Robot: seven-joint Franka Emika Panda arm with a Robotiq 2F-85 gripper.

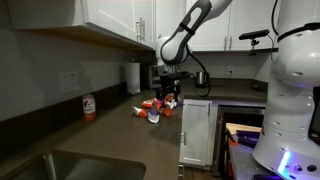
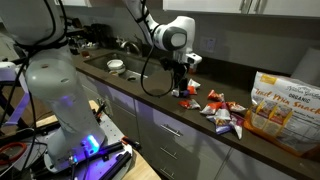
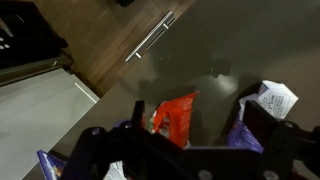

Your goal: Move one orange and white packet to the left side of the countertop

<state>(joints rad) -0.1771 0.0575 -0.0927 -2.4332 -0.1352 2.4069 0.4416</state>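
Several orange and white packets lie in a loose pile on the dark countertop (image 1: 110,135), seen in both exterior views (image 1: 150,105) (image 2: 222,115). My gripper (image 1: 168,97) (image 2: 183,87) hangs just above the pile's edge, open. In the wrist view one orange and white packet (image 3: 173,117) lies on the counter between my two dark fingers, nearer one finger; the gripper (image 3: 195,108) is open and does not hold it. I cannot tell whether the fingers touch the counter.
A purple and white packet lies by the other finger. An orange-red and white can, a paper towel roll (image 1: 133,77) and a steel sink (image 1: 55,165) share the counter. A large snack bag (image 2: 282,105) also stands there, and a bowl (image 2: 117,67) is in the sink.
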